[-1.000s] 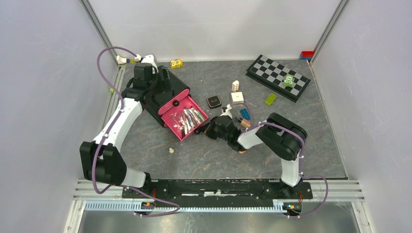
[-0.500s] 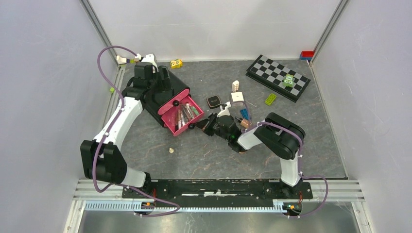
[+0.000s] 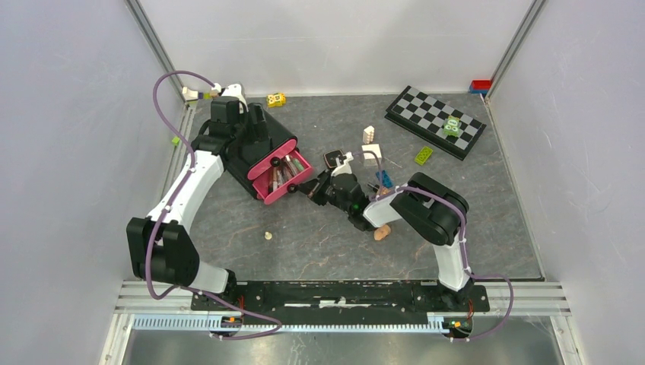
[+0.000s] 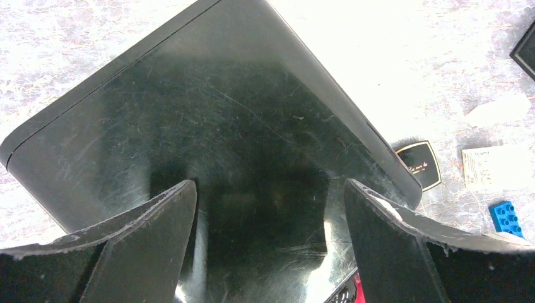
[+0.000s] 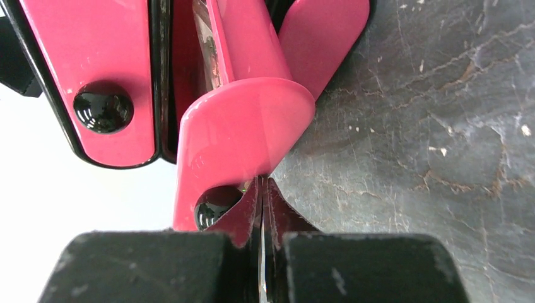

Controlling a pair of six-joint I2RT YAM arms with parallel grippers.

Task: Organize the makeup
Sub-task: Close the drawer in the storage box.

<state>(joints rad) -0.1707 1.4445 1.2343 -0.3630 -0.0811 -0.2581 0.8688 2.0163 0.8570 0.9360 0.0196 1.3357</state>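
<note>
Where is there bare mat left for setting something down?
Bare: right side below the chessboard; far strip between yellow toy and chessboard. Crowded: around the compact, white cube and right pincer.

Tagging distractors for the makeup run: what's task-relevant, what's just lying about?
Job: tubes in pink drawer, black compact, peach sponge.
Lying about: chessboard, green block, blue block, yellow toy, white cube.
</note>
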